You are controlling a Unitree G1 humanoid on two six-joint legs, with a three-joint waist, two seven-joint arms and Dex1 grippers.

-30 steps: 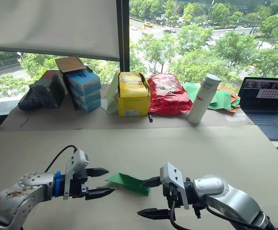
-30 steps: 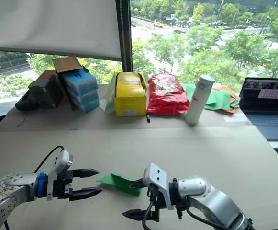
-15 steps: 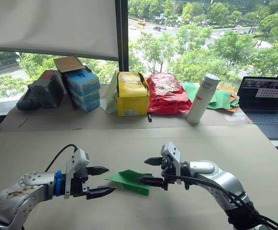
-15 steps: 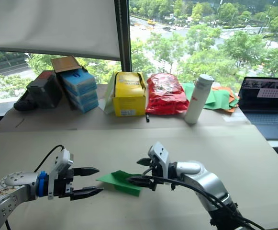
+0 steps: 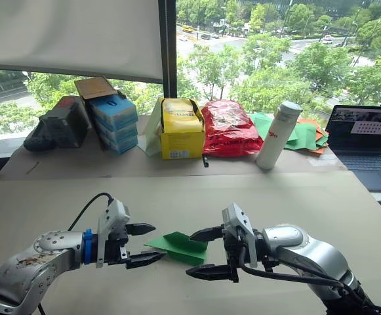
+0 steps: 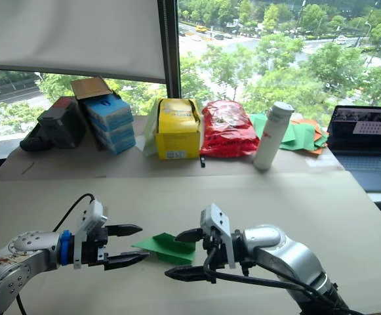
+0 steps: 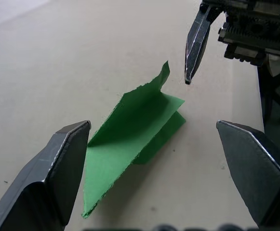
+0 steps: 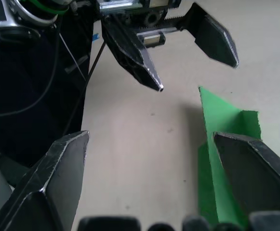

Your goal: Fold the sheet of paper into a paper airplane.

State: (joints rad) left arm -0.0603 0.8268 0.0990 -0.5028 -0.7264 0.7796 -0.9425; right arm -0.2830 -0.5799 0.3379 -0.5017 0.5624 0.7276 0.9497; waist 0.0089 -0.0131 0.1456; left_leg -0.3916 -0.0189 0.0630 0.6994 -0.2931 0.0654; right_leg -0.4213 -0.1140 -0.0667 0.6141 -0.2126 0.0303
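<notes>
Folded green sheet of paper lying on the beige table between the two grippers, held by neither.

The sheet is a pointed wedge with one flap standing up along a crease; its narrow tip points toward the left gripper and its wider end lies toward the right gripper. The left gripper's two black fingers are spread apart, one on each side of the tip, just short of the paper. The right gripper's fingers are likewise spread wide, the upper finger close above the sheet's wide end and the lower one beside it, well above the table surface. At the table's far edge, by the window, stand a yellow box, a red bag, a white bottle, a stack of blue boxes, a heap of green and orange sheets and a laptop.
</notes>
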